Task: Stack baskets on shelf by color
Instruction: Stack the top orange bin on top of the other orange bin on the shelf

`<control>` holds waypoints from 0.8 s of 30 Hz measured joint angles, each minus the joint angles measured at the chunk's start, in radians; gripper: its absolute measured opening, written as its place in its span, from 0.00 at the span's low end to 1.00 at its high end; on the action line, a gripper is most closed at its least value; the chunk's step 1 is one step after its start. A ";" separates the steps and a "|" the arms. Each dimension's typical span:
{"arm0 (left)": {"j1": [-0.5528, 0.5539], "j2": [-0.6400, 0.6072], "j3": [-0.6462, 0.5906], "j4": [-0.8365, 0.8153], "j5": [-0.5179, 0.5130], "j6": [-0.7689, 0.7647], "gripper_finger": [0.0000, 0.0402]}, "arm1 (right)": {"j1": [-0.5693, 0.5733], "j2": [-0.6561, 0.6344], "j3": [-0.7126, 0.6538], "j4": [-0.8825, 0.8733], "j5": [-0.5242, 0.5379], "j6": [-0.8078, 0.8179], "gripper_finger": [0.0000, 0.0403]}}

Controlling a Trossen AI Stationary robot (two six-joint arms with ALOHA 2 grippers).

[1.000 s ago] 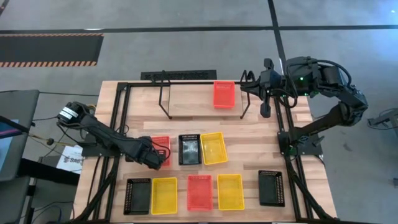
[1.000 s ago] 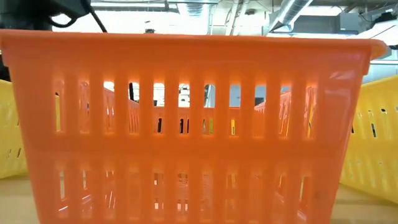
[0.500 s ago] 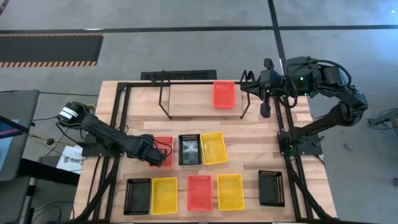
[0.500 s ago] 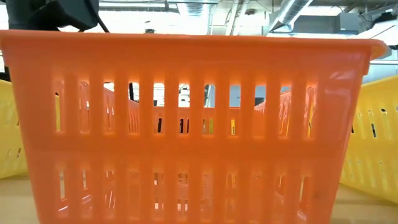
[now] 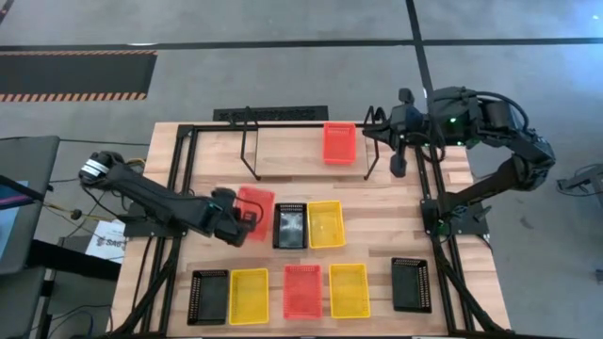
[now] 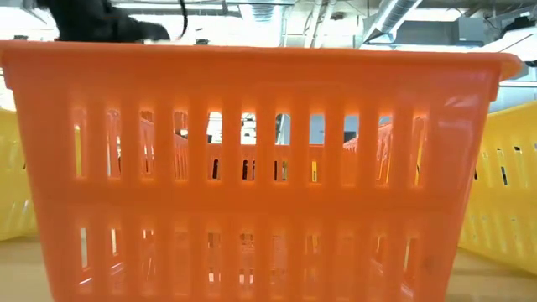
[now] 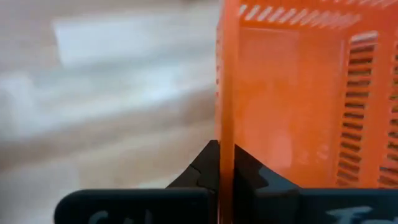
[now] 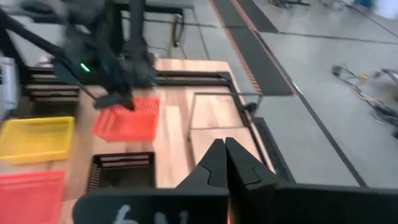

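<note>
Gripping the side wall of a red basket (image 5: 254, 201) in my left gripper (image 5: 236, 222), I see the fingers pinched tight on that thin wall in the left wrist view, with the basket (image 7: 298, 106) tipped up and lifted off the wooden table (image 5: 396, 221). Just beside the claw, on its far side from the arm's base, sits a black basket (image 5: 290, 224), and touching that a yellow basket (image 5: 325, 223). Nearer the table's front edge than the claw runs a row of 5: a black one (image 5: 208, 297), a yellow one (image 5: 249, 296), a red one (image 5: 302, 290), another yellow one (image 5: 349, 289) and, apart from them, another black one (image 5: 411, 284). The low view is filled by the slotted wall of that front red basket (image 6: 252, 168), with yellow walls at either side. Farther off, beyond the claw toward the back of the table, stands the shelf (image 5: 306, 151), with 1 red basket (image 5: 339, 142) resting at its end closest to my right arm. My right gripper (image 5: 399, 160) hangs just past that end of the shelf, its fingers pressed together on nothing, as the right wrist view shows.
</note>
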 joint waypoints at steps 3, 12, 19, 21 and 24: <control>0.000 -0.042 0.083 -0.126 -0.119 0.002 0.00 | 0.000 0.020 0.001 0.000 0.075 0.018 0.00; 0.063 -0.075 0.291 -0.253 -0.446 0.233 0.00 | 0.049 0.150 0.001 0.005 0.264 0.039 0.00; 0.183 -0.074 0.364 -0.183 -0.496 0.514 0.00 | 0.176 0.257 0.000 -0.003 0.578 0.123 0.00; 0.217 -0.074 0.373 -0.132 -0.492 0.612 0.00 | 0.224 0.262 0.000 -0.027 0.642 0.185 0.00; 0.271 -0.074 0.378 -0.011 -0.461 0.779 0.00 | 0.300 0.245 0.000 -0.089 0.725 0.324 0.00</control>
